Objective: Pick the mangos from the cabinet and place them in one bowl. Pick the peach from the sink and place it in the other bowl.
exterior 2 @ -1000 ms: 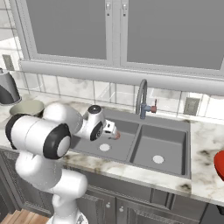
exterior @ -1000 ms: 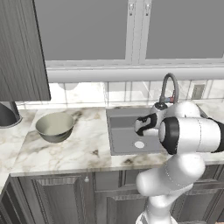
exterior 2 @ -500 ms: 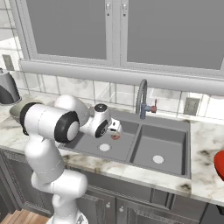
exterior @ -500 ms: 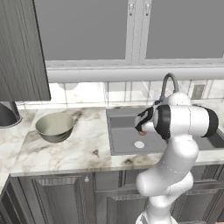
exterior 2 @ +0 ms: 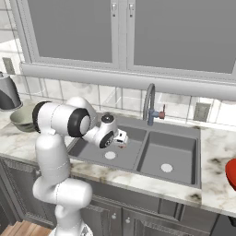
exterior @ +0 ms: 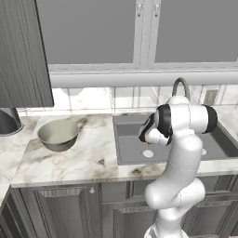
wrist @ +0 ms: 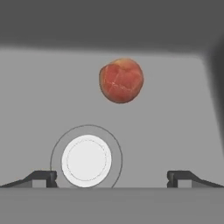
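Observation:
The peach (wrist: 121, 81), round and pinkish-red, lies on the dark floor of the sink's (exterior: 128, 144) left basin, just beyond the pale drain (wrist: 86, 160). My gripper (wrist: 111, 178) hangs above it, open, with both fingertips (wrist: 41, 177) wide apart and nothing between them. From the base views the gripper (exterior 2: 122, 139) sits low over the left basin. The grey-green bowl (exterior: 58, 135) stands on the counter left of the sink. An edge of the red bowl (exterior 2: 232, 174) shows at the far right. The dark cabinet (exterior: 23, 51) hangs at the upper left; the mangos are out of view.
A curved grey tap (exterior 2: 150, 101) with a red handle rises behind the sink. A dark kettle-like appliance (exterior 2: 7, 94) stands at the far left of the marble counter (exterior: 79, 160). Windows run along the wall above.
The arm's elbow has swung up and in over the counter's front edge. The hand has stayed above the left basin and turned down toward the peach. The jaws stay open.

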